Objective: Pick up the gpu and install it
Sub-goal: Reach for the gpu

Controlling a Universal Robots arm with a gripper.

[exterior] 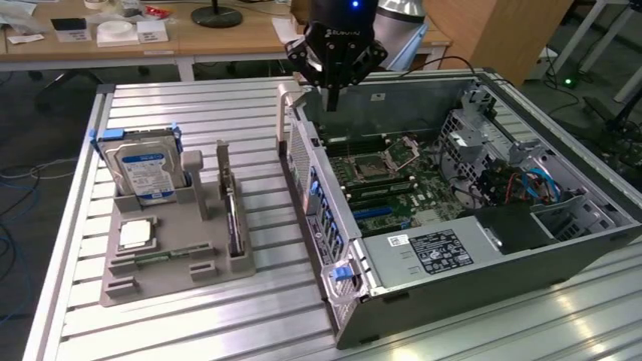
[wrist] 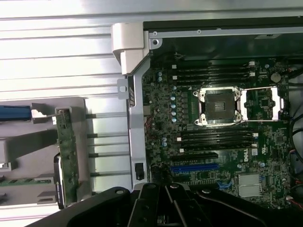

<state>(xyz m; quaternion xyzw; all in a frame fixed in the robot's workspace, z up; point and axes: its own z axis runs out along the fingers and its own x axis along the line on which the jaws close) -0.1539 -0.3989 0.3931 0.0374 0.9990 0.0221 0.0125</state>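
Over the left wall of the open computer case [exterior: 346, 226], at its far end in the exterior view, the gripper [exterior: 331, 101] is hanging with its fingers pressed fully together and is holding nothing. The gpu [exterior: 233, 219] is standing on its long edge in a slot of the grey holder tray [exterior: 171, 280], well apart from the gripper and towards the exterior view's left of the case. In the wrist view the gpu [wrist: 66, 156] is showing edge-on as a green strip, the tray [wrist: 28, 146] is lying beside it, and the gripper [wrist: 165, 196] is pointing down beside the motherboard [wrist: 213, 142]. A blue expansion slot [wrist: 194, 167] is lying bare on that board. A hard drive [exterior: 146, 174] is standing upright in the tray, and the tray is resting on the slatted aluminium table [exterior: 201, 105].
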